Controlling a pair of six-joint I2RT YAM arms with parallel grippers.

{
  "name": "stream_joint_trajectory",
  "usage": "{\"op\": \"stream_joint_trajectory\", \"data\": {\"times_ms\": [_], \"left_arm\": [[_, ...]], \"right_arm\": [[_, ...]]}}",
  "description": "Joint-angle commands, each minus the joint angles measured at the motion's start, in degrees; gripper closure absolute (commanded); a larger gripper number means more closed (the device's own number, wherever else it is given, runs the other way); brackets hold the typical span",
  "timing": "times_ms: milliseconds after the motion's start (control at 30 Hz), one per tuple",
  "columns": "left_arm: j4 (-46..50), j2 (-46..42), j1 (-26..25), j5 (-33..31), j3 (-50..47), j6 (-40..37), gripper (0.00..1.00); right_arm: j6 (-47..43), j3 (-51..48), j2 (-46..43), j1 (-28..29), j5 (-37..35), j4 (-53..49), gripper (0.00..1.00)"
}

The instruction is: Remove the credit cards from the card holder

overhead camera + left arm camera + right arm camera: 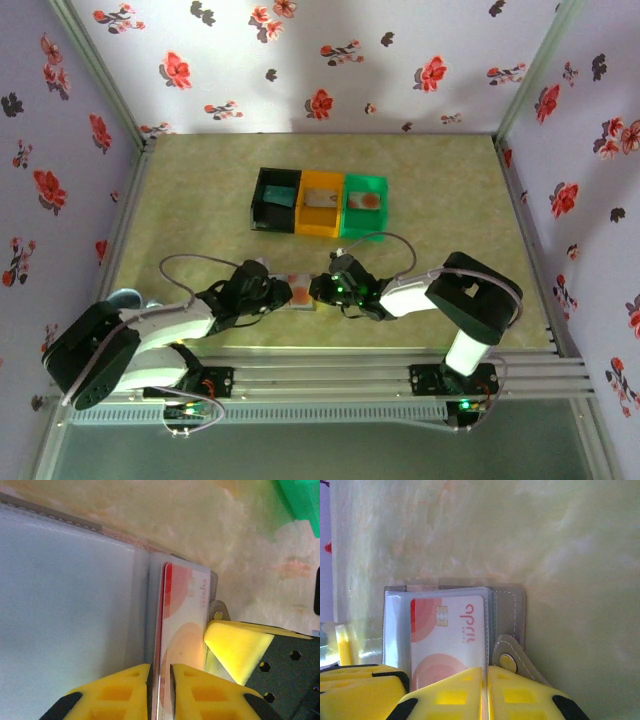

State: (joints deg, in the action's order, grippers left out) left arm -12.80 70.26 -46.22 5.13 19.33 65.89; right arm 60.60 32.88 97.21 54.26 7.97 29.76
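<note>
The card holder (510,610) lies open on the table, grey with a snap tab (507,661) and clear sleeves (65,595). A pale credit card (447,630) with orange-red round marks sits in one sleeve, partly out of it. My left gripper (161,667) is part open around that card's edge (182,625). My right gripper (486,672) is shut on the card holder's sleeve edge beside the tab. From above, the two grippers (283,293) (318,290) meet tip to tip over the card (299,290) near the table's front edge.
Three bins stand side by side at the middle of the table: black (262,200), orange (320,228), green (362,232). A card lies in the orange one (320,200) and another in the green one (366,200). Floral walls enclose the table.
</note>
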Motion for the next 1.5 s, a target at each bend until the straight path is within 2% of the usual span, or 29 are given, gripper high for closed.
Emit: {"op": "stream_joint_trajectory", "data": {"times_ms": [0, 400, 633, 900, 1067, 1467], "left_arm": [[-7.41, -1.67, -0.01, 0.76, -0.15, 0.29, 0.82], [-7.51, -2.09, 0.07, 0.59, -1.12, 0.08, 0.87], [-6.15, -1.77, 0.07, 0.85, -0.96, -0.35, 0.87], [4.06, -2.71, 2.17, 0.19, 1.15, -1.62, 0.71], [6.6, -1.81, 3.2, 0.67, 2.37, -2.34, 0.69], [3.13, 2.87, 3.26, 2.78, 2.2, -0.93, 0.69]], "right_arm": [[-0.39, -1.14, 1.74, 1.21, 3.85, -0.55, 0.88], [-0.57, -2.53, 1.04, 1.25, 4.86, 3.64, 0.87], [-0.79, -2.55, 0.72, 1.23, 4.95, 3.41, 0.87], [-0.77, -2.3, -0.05, 1.24, 2.43, -1.18, 0.88], [-1.08, -2.18, -0.93, 1.28, 3.11, -0.58, 0.87], [-1.28, -1.46, 0.3, 1.45, 3.89, 0.11, 0.87]]}}
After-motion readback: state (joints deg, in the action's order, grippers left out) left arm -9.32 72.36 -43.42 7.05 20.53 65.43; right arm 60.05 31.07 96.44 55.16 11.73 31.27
